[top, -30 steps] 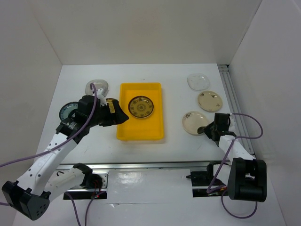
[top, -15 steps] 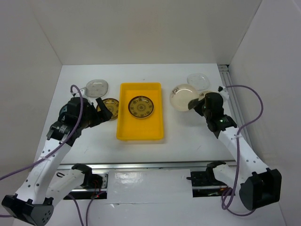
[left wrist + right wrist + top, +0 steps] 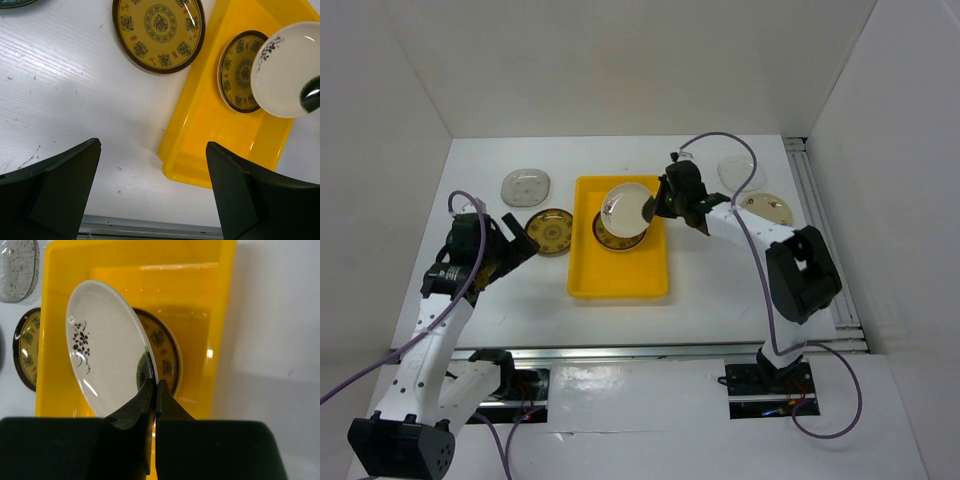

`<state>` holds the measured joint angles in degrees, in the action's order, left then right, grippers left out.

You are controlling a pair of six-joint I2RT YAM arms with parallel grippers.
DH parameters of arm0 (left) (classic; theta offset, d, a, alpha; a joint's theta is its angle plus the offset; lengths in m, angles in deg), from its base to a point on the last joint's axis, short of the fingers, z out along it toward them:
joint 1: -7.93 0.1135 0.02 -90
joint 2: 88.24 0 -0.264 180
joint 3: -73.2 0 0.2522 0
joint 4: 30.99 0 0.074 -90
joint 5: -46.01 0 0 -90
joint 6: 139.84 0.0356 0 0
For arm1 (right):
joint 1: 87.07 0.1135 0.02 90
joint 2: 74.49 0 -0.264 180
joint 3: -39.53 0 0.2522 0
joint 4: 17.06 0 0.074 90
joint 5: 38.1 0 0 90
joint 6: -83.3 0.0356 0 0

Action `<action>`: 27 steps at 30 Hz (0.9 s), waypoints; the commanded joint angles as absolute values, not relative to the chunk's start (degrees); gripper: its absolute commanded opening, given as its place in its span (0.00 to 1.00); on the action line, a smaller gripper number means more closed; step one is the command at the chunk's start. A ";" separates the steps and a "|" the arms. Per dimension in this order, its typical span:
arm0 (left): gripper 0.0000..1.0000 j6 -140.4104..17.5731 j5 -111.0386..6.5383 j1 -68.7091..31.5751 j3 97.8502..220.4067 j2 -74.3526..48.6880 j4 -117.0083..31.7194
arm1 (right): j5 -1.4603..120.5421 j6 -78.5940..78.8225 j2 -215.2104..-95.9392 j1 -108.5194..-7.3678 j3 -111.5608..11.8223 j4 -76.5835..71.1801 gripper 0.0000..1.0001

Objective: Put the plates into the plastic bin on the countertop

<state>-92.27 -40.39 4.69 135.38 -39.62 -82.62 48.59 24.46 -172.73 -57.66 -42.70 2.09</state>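
Cream round plate with dark marks (image 3: 100, 355) hangs tilted over the bright yellow rectangular plastic bin (image 3: 620, 278), its rim pinched in the jaws of the right gripper (image 3: 154, 386). Left gripper (image 3: 152, 150) holds its jaws spread above the white bench (image 3: 75, 100).

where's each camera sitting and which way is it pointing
top external: above and behind, looking down at the yellow bin; left arm and right arm show.
left wrist: over the countertop, facing the bin's corner; left gripper open.
right wrist: over the bin, right gripper shut on the cream plate.
shared: both wrist views show the cream plate above the brown-gold plate in the bin.
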 commanded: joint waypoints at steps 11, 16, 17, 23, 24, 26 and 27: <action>1.00 -97.20 -41.09 6.88 131.26 -37.00 -75.26 | 50.93 18.88 -183.48 -56.13 -54.66 1.35 0.07; 1.00 -99.05 -42.75 6.88 128.19 -34.19 -71.30 | 51.55 18.35 -182.87 -55.61 -54.13 1.36 0.15; 1.00 -99.06 -42.76 6.88 128.18 -33.23 -70.42 | 51.55 18.35 -182.86 -55.61 -54.13 1.36 0.18; 1.00 -99.06 -44.16 6.88 126.42 -31.99 -68.05 | 51.55 17.82 -180.06 -54.99 -52.81 1.89 0.45; 1.00 -99.06 -44.16 6.88 126.42 -31.99 -67.34 | 51.55 17.82 -180.05 -54.29 -52.81 1.89 0.55; 1.00 -99.06 -44.16 6.88 125.89 -31.37 -66.38 | 51.55 17.82 -177.68 -53.59 -52.28 1.89 0.66; 1.00 -99.06 -44.16 6.88 125.89 -30.68 -65.85 | 50.94 17.30 -176.81 -52.45 -52.28 1.89 0.70</action>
